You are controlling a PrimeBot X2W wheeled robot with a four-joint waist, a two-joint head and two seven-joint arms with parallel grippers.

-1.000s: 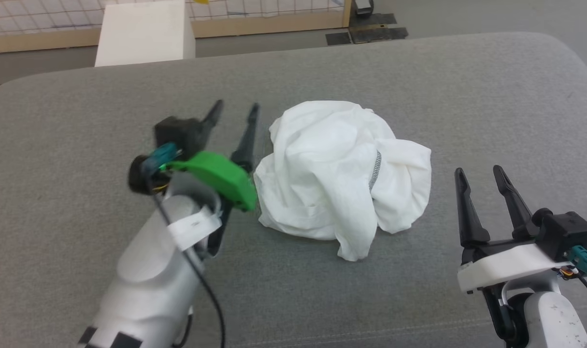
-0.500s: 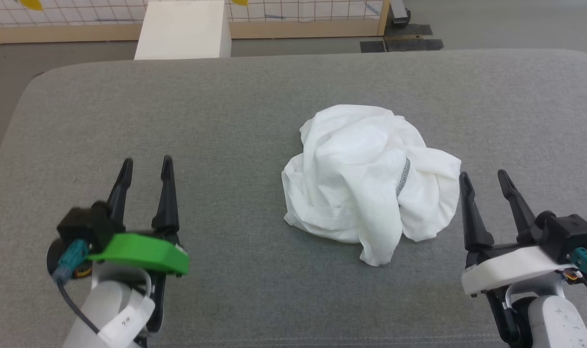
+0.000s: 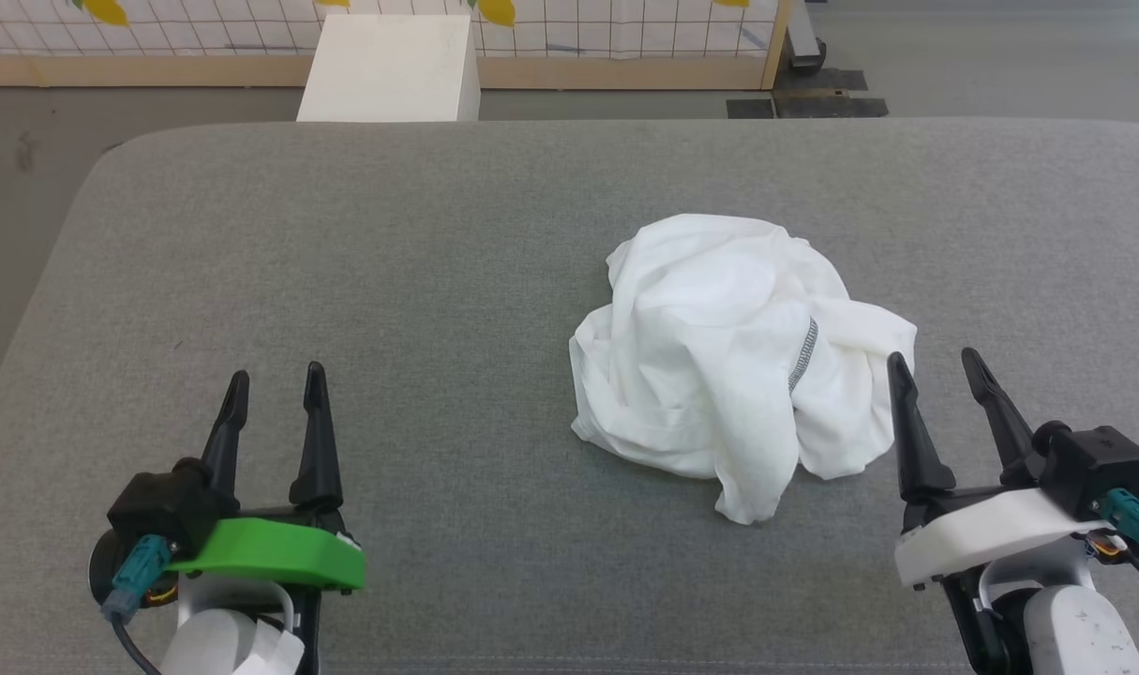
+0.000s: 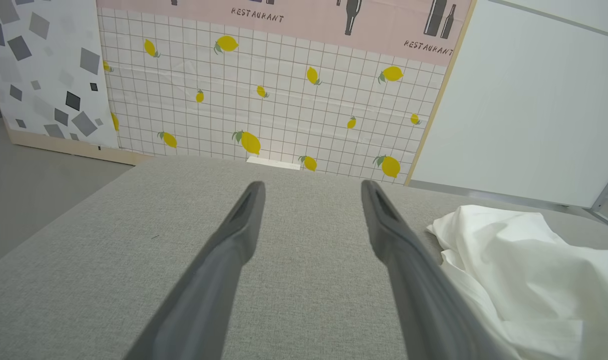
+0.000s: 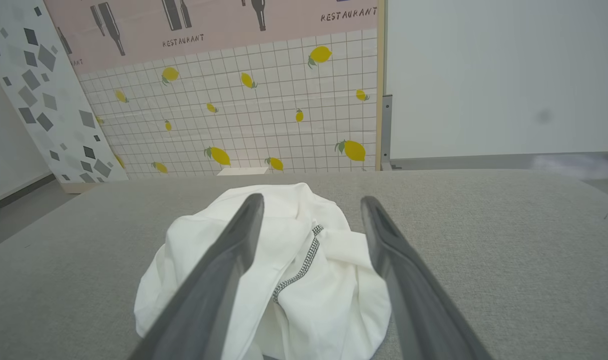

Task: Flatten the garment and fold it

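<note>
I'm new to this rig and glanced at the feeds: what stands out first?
A crumpled white garment lies on the grey cushion, right of centre, a dark zigzag seam showing. The left gripper, green-collared, stands open at lower left; the right gripper stands open by the garment's right edge.

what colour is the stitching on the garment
Dark grey zigzag stitching on the white garment, clearest in the right wrist view.
</note>
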